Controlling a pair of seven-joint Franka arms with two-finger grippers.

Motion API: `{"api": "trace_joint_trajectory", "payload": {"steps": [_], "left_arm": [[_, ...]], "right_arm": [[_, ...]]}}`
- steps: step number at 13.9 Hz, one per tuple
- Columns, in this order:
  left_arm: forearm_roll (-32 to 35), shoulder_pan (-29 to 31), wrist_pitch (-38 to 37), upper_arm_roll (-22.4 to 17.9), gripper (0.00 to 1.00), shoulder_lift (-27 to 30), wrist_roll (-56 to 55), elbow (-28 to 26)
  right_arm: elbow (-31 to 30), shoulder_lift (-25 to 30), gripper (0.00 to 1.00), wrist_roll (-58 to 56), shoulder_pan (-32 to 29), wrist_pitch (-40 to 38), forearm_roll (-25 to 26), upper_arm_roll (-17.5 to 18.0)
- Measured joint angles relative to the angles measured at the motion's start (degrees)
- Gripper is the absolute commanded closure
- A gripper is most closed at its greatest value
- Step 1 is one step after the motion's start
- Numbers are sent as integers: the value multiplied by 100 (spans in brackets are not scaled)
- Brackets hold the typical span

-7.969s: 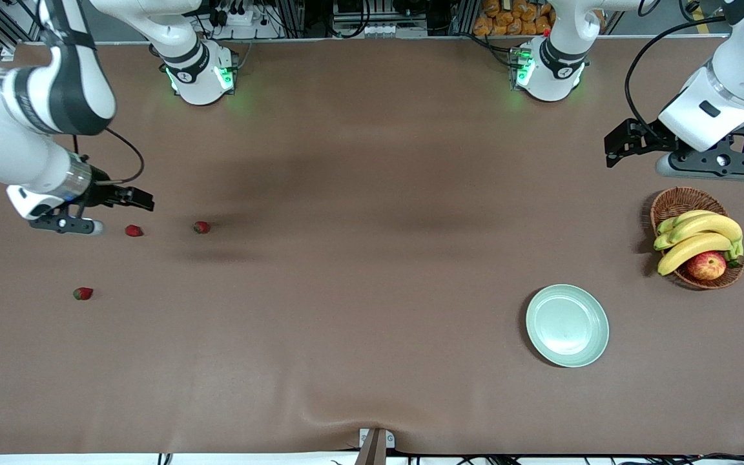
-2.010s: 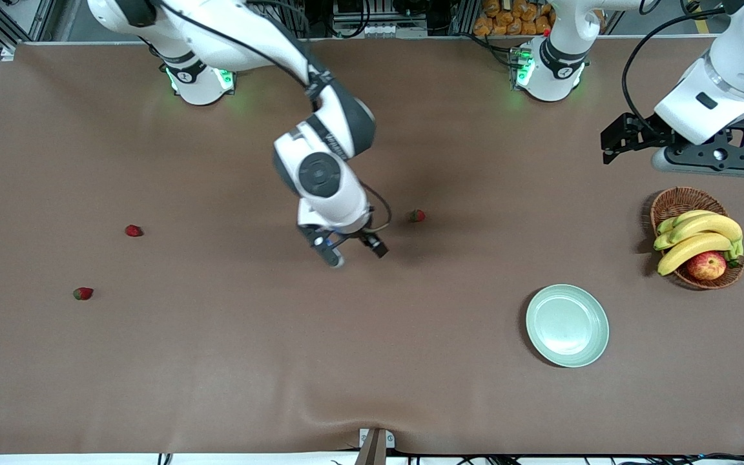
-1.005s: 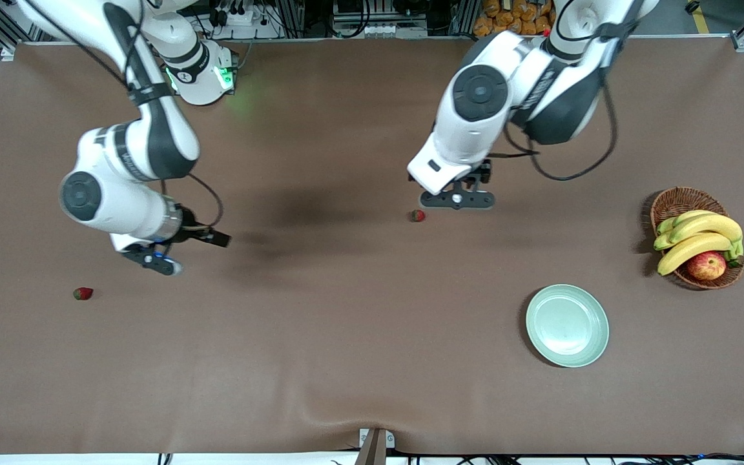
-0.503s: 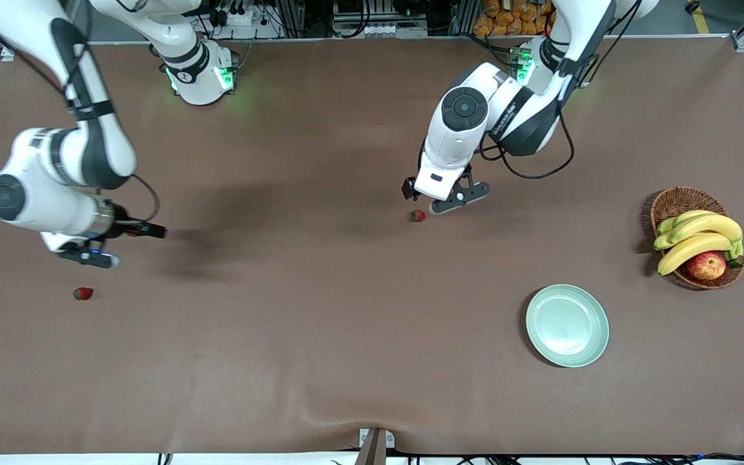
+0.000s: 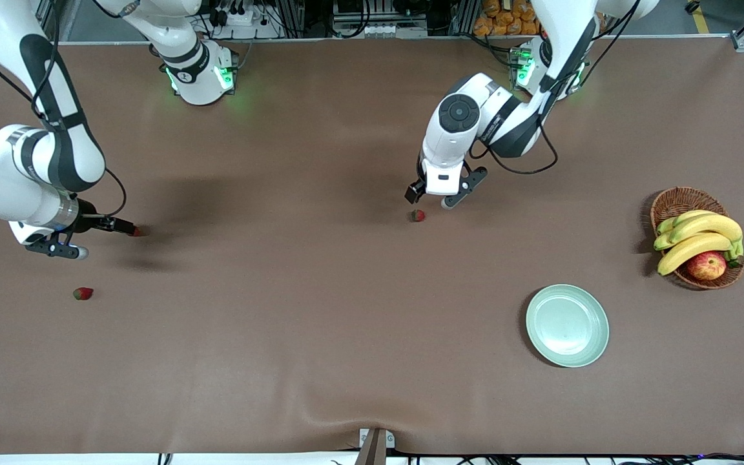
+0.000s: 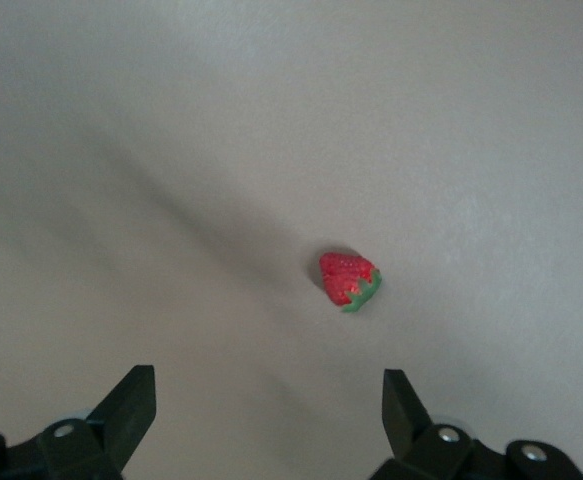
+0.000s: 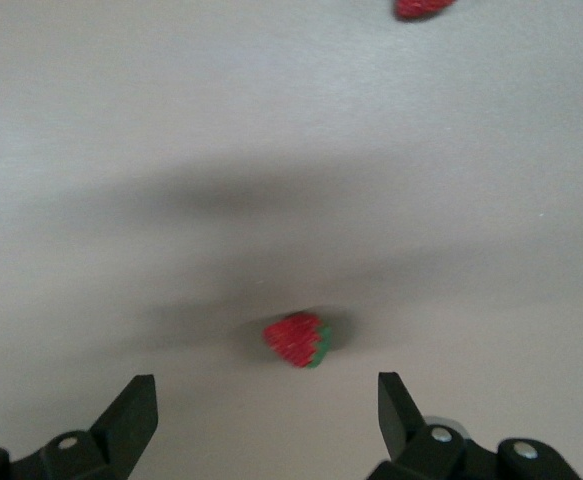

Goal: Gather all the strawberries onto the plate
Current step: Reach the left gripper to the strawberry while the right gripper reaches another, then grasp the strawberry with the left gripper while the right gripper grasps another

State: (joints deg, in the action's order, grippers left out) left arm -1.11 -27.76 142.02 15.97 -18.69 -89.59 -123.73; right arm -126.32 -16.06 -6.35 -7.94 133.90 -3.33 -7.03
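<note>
Three strawberries lie on the brown table. One strawberry [image 5: 417, 215] [image 6: 349, 279] rests mid-table, with my left gripper [image 5: 430, 198] [image 6: 266, 390] open just above it and nothing between the fingers. A second strawberry [image 5: 137, 230] [image 7: 298, 340] peeks out beside my right gripper [image 5: 102, 239] [image 7: 265, 392], which hangs open over the right arm's end of the table. The third strawberry [image 5: 82, 294] [image 7: 421, 7] lies nearer the front camera. The mint-green plate [image 5: 567, 326] sits bare toward the left arm's end.
A wicker basket [image 5: 672, 200] with bananas [image 5: 698, 236] and an apple [image 5: 706, 265] stands near the table edge at the left arm's end, farther from the front camera than the plate.
Within the last second my right gripper has swung out toward its end of the table to the second strawberry. My left gripper has turned and settled over the mid-table strawberry. Both stay open.
</note>
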Motion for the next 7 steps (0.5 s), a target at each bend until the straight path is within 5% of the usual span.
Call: {"api": "trace_joint_trajectory", "payload": {"steps": [7], "left_arm": [[0, 44, 610, -83, 0, -677, -1110, 330]], "right_arm": [[-139, -600, 28, -392, -195, 707, 0, 38]]}}
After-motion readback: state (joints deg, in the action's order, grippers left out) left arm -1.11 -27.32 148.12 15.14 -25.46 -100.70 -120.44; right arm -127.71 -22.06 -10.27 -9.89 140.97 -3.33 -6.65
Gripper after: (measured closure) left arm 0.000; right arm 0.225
